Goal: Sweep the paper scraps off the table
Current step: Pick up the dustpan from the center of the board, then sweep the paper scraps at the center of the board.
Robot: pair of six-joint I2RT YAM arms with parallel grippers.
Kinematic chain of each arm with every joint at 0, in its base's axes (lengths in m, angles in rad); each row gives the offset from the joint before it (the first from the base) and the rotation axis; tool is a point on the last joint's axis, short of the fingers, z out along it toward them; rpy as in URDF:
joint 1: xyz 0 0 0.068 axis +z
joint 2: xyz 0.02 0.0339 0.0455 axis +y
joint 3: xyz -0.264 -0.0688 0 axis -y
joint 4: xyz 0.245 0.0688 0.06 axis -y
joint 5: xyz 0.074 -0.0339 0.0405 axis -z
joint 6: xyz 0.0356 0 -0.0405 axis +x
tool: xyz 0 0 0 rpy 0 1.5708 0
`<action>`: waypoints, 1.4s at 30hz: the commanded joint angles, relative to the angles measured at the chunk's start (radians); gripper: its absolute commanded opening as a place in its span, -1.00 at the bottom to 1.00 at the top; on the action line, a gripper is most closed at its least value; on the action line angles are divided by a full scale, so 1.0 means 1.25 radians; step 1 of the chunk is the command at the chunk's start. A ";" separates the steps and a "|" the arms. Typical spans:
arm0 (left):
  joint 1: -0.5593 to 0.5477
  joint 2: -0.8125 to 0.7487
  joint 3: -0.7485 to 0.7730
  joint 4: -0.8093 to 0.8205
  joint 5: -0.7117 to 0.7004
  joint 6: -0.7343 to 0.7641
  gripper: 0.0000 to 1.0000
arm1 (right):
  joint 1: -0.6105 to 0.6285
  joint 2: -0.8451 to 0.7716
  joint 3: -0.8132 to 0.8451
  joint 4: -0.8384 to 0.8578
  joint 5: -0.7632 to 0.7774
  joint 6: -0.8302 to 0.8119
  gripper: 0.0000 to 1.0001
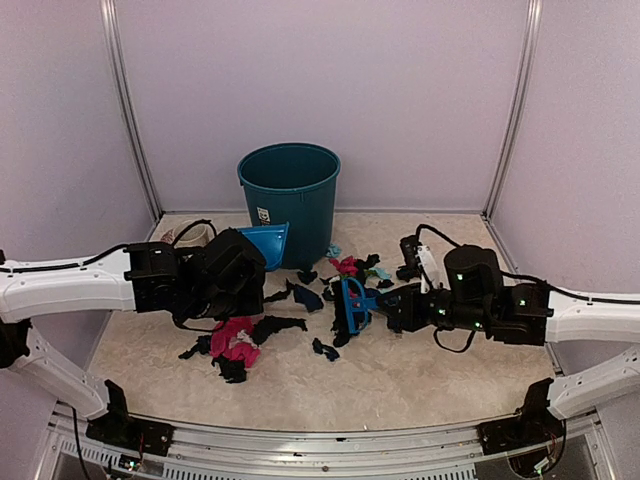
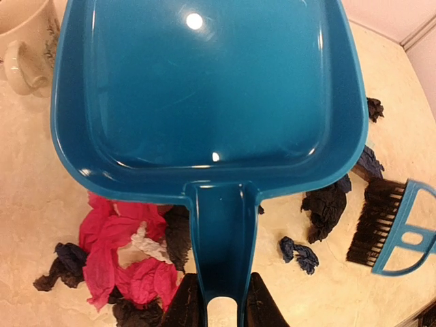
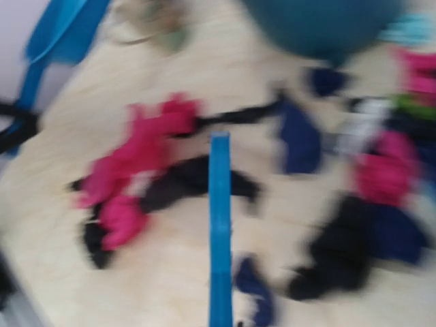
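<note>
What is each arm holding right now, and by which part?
The left gripper holds the blue dustpan by the end of its handle. The right gripper holds the blue hand brush by its handle.

Your right wrist view is smeared; paper scraps [image 3: 143,153] lose their edges. Mug [image 2: 30,20] cut by frame corner; brush [image 2: 381,225] runs off right.

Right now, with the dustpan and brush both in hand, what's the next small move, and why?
Probably lower the dustpan until its lip meets the table beside the paper scraps: it looks empty and held above them, with the brush close by.
</note>
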 commanded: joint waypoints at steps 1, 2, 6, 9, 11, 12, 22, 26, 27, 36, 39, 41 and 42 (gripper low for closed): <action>0.021 -0.088 -0.018 -0.071 -0.059 0.009 -0.68 | 0.043 0.126 0.076 0.172 -0.145 0.012 -1.00; 0.026 -0.104 -0.019 -0.083 -0.068 0.011 -0.68 | 0.051 0.163 0.094 0.198 -0.171 0.019 -1.00; 0.047 -0.162 -0.019 -0.127 -0.097 0.027 -0.66 | 0.068 0.301 0.175 0.266 -0.246 0.049 -1.00; 0.071 -0.204 -0.018 -0.146 -0.111 0.049 -0.65 | 0.073 0.395 0.233 0.319 -0.299 0.085 -1.00; 0.089 -0.231 -0.017 -0.161 -0.118 0.064 -0.65 | 0.082 0.454 0.277 0.337 -0.320 0.102 -1.00; 0.097 -0.245 -0.015 -0.168 -0.119 0.073 -0.65 | 0.088 0.486 0.303 0.343 -0.332 0.109 -1.00; 0.145 -0.343 -0.024 -0.192 -0.111 0.133 -0.63 | 0.128 0.806 0.614 0.322 -0.394 0.208 -1.00; 0.146 -0.361 -0.038 -0.191 -0.101 0.134 -0.64 | 0.130 0.906 0.706 0.302 -0.389 0.265 -1.00; 0.147 -0.366 -0.040 -0.191 -0.098 0.133 -0.64 | 0.130 0.926 0.726 0.292 -0.387 0.279 -1.00; 0.148 -0.389 -0.072 -0.179 -0.082 0.132 -0.66 | 0.119 1.019 0.851 0.157 -0.308 0.296 -1.00; 0.148 -0.391 -0.076 -0.174 -0.081 0.132 -0.66 | 0.108 1.016 0.852 0.107 -0.262 0.286 -1.00; 0.148 -0.390 -0.077 -0.171 -0.079 0.135 -0.67 | 0.099 1.000 0.833 0.089 -0.229 0.274 -1.00; 0.148 -0.389 -0.076 -0.171 -0.080 0.136 -0.67 | 0.094 0.987 0.814 0.088 -0.213 0.270 -1.00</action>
